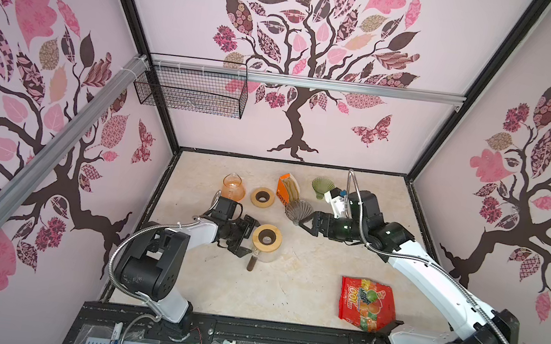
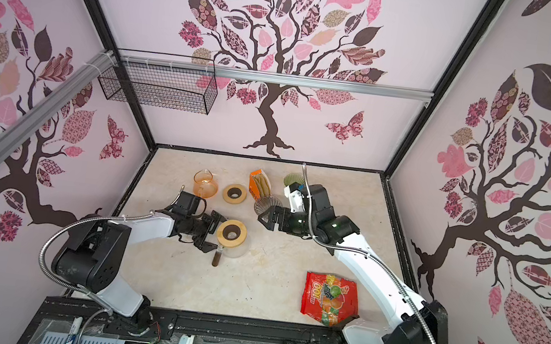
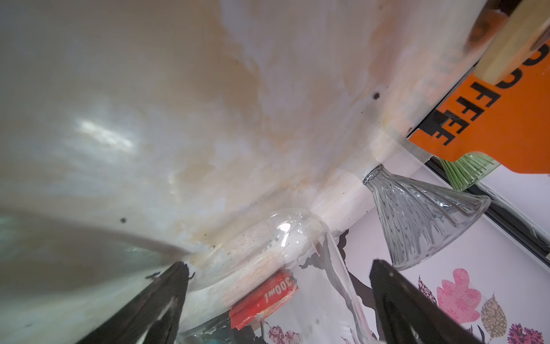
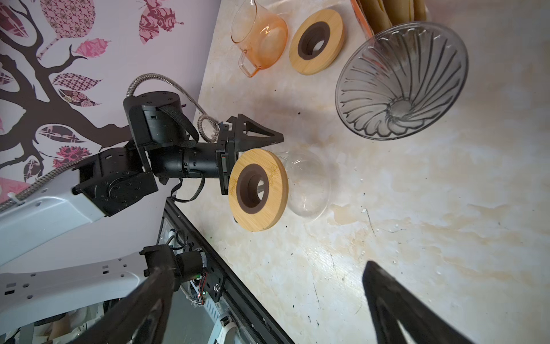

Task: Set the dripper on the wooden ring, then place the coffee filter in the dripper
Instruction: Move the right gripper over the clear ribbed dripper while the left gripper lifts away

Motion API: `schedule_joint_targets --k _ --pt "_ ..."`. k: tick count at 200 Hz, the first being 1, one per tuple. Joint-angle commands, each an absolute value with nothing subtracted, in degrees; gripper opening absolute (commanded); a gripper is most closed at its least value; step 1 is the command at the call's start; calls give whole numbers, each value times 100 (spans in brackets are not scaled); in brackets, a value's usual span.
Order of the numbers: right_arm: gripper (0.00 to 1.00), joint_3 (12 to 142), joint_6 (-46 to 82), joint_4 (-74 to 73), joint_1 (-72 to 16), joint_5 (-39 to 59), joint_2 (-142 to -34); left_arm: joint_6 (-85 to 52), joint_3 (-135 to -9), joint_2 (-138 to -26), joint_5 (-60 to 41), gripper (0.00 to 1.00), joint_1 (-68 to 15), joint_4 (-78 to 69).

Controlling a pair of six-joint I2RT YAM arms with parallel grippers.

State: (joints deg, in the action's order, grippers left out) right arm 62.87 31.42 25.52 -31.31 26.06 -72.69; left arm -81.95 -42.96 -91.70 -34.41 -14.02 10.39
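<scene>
Your left gripper (image 1: 247, 237) sits low near the middle of the table (image 1: 294, 291). Its jaws are spread wide on either side of a clear glass carafe (image 1: 268, 255) topped with a wooden ring (image 1: 267, 238). Whether the fingers touch the glass cannot be told. Your right gripper (image 1: 306, 227) reaches in from the right, jaws wide apart and empty, its tips just beside the clear ribbed dripper (image 1: 298, 210). The paper coffee filters (image 1: 292, 187) stand upright in an orange box (image 1: 282, 193) just behind that dripper, toward the back of the table. A green dripper (image 1: 322, 185) stands near the box.
</scene>
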Motion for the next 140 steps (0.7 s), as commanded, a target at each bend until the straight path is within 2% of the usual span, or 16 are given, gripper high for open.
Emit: schedule_joint_targets --k 1,63,95,140 --pt "100 6449 3025 2753 -3137 2407 -7083 -7991 -4415 -8847 -3391 98 -1124 1221" --pt "100 7014 3245 3402 -3130 1784 -7450 -6671 -4640 -7711 -3226 98 -281 2874" --pt "100 7265 3608 3899 -3116 1122 -7628 -5158 -5458 -7086 -2873 98 -252 4611" --pt "100 7482 3760 4240 -3059 1031 -7725 -3255 -6530 -6314 -2303 98 -323 6478"
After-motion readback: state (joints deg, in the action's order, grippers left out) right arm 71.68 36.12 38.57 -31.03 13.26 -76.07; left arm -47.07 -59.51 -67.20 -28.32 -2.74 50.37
